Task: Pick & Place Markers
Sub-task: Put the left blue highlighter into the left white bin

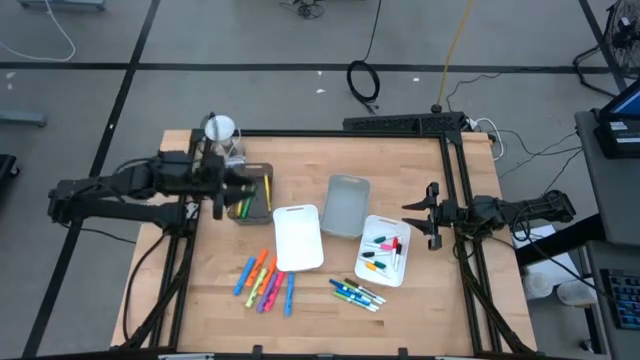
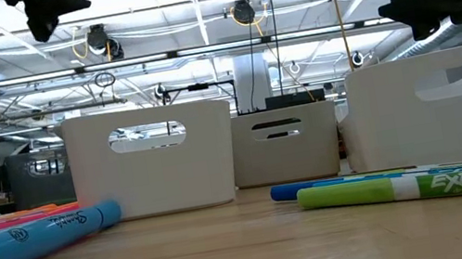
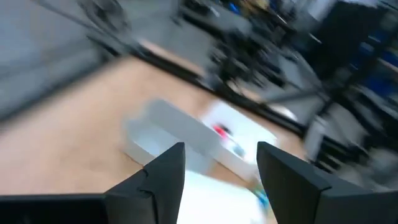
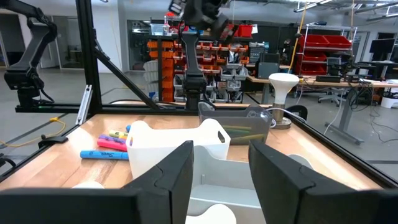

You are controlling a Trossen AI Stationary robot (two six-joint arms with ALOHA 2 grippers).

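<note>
Left hand [image 1: 228, 192] hovers open above markers [image 1: 244, 207] in brown tray [image 1: 262, 172].

In the low view, "EXPO" is printed in white along the barrel of the green marker [image 2: 419, 185] lying on the surface [image 2: 252, 258]. A dark "Sharpie" script logo is seen on the blue marker [image 2: 29, 242]. No other lettering can be read.

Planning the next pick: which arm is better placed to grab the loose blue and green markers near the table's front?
Probably the right gripper: it hangs open beside the white tray, closer to those markers. The left gripper is over the brown tray.
</note>
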